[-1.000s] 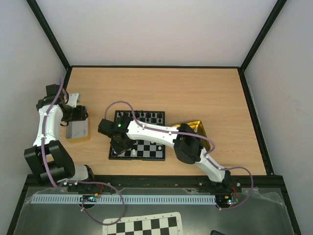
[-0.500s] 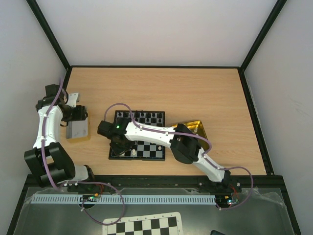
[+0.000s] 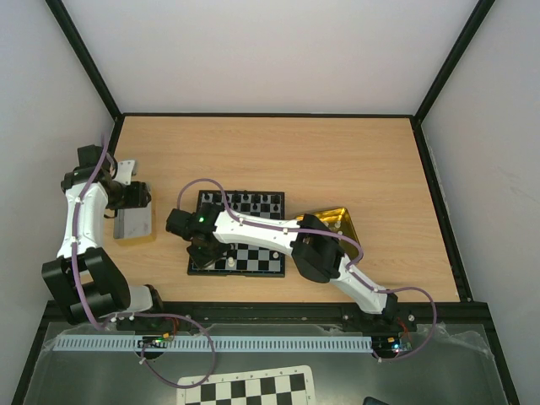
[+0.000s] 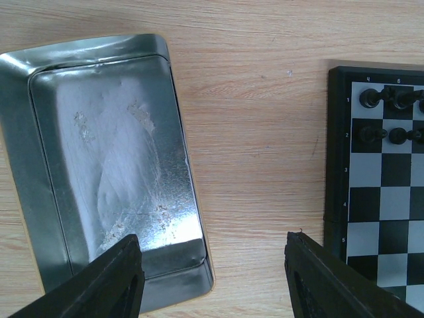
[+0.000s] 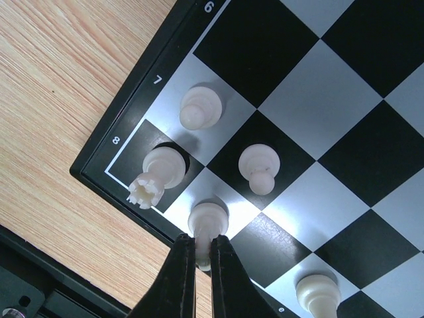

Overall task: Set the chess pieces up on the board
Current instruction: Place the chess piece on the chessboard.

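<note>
The small board lies mid-table, with black chess pieces along its far rows. My right gripper hangs over the board's near-left corner. In the right wrist view it is shut on a cream-white piece that stands on a pale edge square. Beside that piece are a white rook in the corner, two white pawns and another white piece. My left gripper is open with nothing between its fingers, above bare wood between a silver tin and the board's edge.
The shallow silver tin lies at the left, under the left wrist. A gold tin sits to the right of the board, partly hidden by the right arm. A printed checkered sheet lies below the table's near edge.
The right arm has crept slightly left over the board's near-left corner, still shut on the white piece. The left arm has not moved.
</note>
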Robot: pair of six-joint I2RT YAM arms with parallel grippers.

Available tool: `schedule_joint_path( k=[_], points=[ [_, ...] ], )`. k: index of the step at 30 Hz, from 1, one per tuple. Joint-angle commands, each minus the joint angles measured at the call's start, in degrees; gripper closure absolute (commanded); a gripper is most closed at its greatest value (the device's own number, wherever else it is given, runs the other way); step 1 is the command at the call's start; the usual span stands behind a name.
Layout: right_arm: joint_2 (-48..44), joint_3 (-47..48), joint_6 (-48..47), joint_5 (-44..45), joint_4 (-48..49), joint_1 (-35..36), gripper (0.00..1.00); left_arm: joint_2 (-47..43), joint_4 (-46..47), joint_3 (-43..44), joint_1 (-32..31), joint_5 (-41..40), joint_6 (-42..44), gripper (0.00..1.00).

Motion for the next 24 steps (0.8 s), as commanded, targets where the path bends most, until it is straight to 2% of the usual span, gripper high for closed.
schedule_joint_path(
  k=[1, 4, 14, 24],
  points=[
    [0.8, 1.7, -0.3, 0.3, -0.7, 0.4, 0.98, -1.0, -0.9, -0.6, 0.0, -0.1, 0.6, 0.41],
    [0.9, 1.7, -0.3, 0.7, -0.9, 0.4, 0.98, -0.9, -0.8, -0.6, 0.0, 0.0, 0.5, 0.41],
    [1.0, 1.7, -0.6, 0.7, -1.3, 0.4, 0.89, -0.4, -0.1, -1.2, 0.0, 0.4, 0.5, 0.41],
    [0.9, 2.3, -0.9, 0.9, -1.9, 0.5, 0.86, -0.1, -0.1, -1.1, -0.1, 0.3, 0.7, 0.41]
  ],
)
